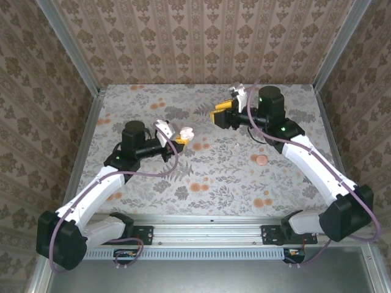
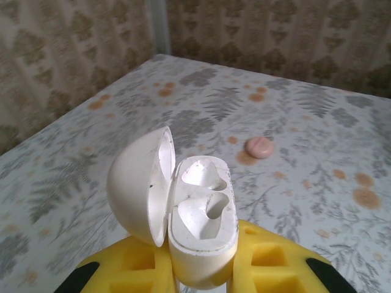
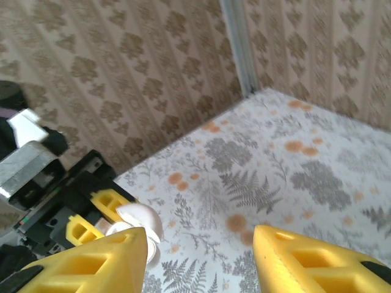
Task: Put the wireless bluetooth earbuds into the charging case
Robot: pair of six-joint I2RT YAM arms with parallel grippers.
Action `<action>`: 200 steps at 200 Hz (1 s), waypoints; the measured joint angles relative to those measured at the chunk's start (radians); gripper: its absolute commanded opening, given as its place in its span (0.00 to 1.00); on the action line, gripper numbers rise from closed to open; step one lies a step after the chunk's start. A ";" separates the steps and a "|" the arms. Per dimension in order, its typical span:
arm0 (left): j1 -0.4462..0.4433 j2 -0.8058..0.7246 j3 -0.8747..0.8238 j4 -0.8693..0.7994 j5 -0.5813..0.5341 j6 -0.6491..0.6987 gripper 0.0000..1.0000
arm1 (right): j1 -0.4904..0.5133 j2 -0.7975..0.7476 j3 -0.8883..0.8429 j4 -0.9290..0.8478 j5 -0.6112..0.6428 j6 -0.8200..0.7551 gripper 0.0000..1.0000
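The white charging case (image 2: 198, 229) stands upright between the yellow fingers of my left gripper (image 2: 201, 278), which is shut on it. Its lid (image 2: 139, 183) is swung open to the left, and the two wells look empty. From above, the case (image 1: 186, 133) sits at the tip of the left gripper (image 1: 178, 137), left of the table's centre. My right gripper (image 3: 201, 259) is open with nothing between its fingers; it hovers at the back (image 1: 215, 112), pointing toward the case (image 3: 137, 223). One tiny pale piece, possibly an earbud (image 1: 237, 148), lies on the table right of centre.
A pink disc (image 2: 259, 147) lies on the floral tablecloth beyond the case; from above, it (image 1: 253, 157) is under the right arm. Patterned walls and metal posts (image 1: 78, 58) close the table on three sides.
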 measured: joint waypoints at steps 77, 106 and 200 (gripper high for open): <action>0.269 -0.089 -0.018 -0.047 -0.143 -0.197 0.05 | 0.120 0.203 0.134 -0.239 0.352 0.476 0.55; 0.377 -0.095 -0.018 -0.103 -0.160 -0.235 0.05 | 0.170 0.303 0.263 -0.314 0.471 0.701 0.52; 0.528 -0.122 -0.017 -0.245 -0.205 -0.224 0.05 | 0.325 0.683 0.617 -0.526 0.602 1.370 0.34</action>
